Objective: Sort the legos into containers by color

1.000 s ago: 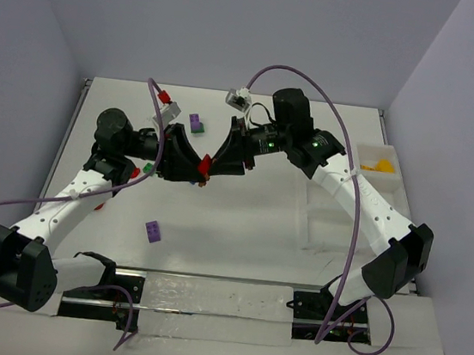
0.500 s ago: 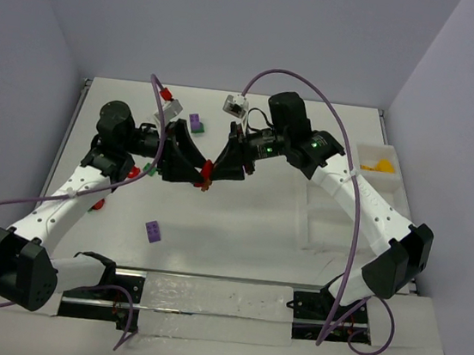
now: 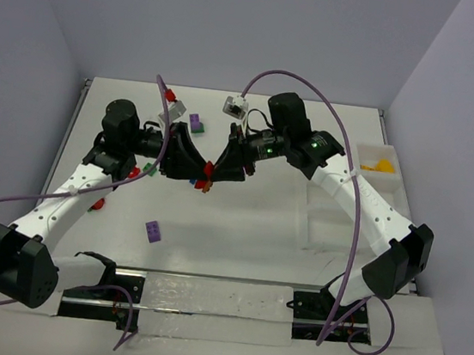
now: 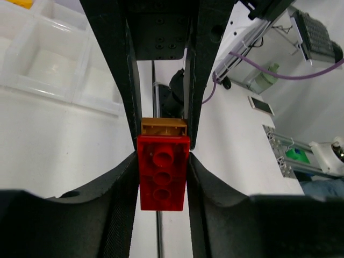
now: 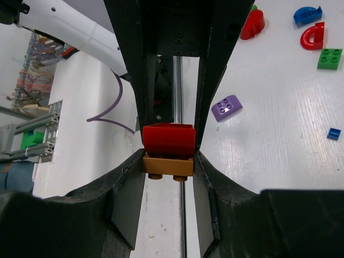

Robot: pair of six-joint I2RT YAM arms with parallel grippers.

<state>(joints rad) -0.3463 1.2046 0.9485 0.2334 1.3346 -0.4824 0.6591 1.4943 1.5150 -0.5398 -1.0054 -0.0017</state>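
Over the middle of the table my two grippers meet tip to tip around a red lego (image 3: pixel 205 170) stuck to an orange-brown lego (image 3: pixel 207 184). My left gripper (image 4: pixel 163 164) is shut on the red lego (image 4: pixel 163 173), its pads pressing both long sides. The orange-brown lego (image 5: pixel 167 166), studs down, sits clamped in my right gripper (image 5: pixel 167 167), with the red lego (image 5: pixel 169 140) on top of it. At the far right stands the white container tray (image 3: pixel 373 149), with yellow pieces (image 3: pixel 383 166) in one compartment.
Loose legos lie on the table: a purple one (image 3: pixel 196 122) at the back, another purple one (image 3: pixel 153 231) near the front, and red (image 3: pixel 96 204) and green (image 3: pixel 148 169) pieces under the left arm. The right wrist view also shows red arches (image 5: pixel 252 24), a blue arch (image 5: pixel 306 14) and a green brick (image 5: pixel 329 58).
The left arm has edged to the right and the right wrist slightly to the left. The joined red and orange-brown legos stay held between both grippers.
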